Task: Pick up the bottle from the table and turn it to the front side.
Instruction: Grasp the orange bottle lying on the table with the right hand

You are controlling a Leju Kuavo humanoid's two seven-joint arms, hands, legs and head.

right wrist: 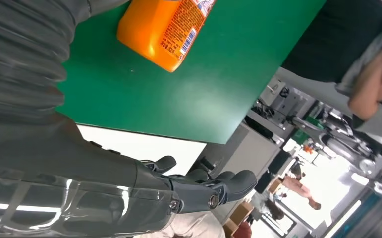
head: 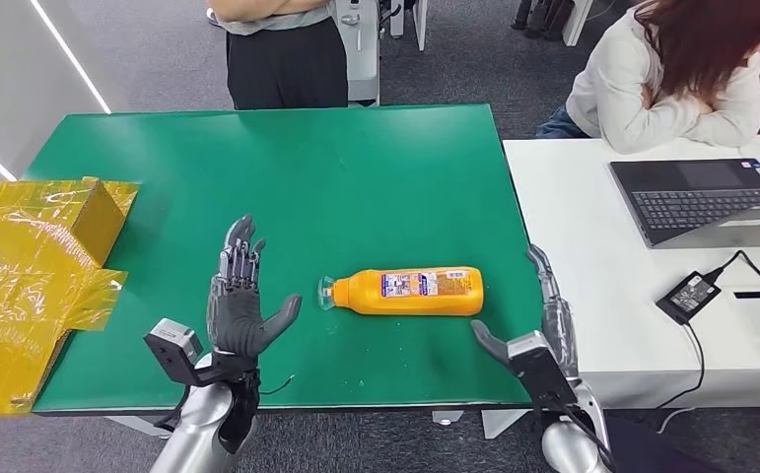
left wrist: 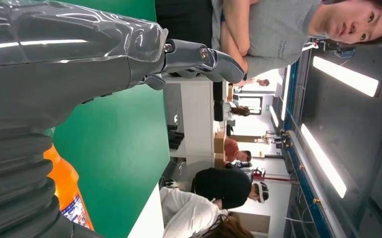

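In your head view, the orange bottle (head: pixel 413 291) lies on its side on the green table (head: pixel 356 177), cap toward the left hand (head: pixel 241 301), which stands just beside it with fingers spread and empty; the right hand (head: pixel 538 325) sits at the table's right edge, also spread and empty. In your left wrist view, the bottle (left wrist: pixel 67 191) shows beside the hand (left wrist: pixel 129 64). In your right wrist view, the bottle's (right wrist: pixel 164 29) base lies clear of the extended fingers (right wrist: pixel 218 186).
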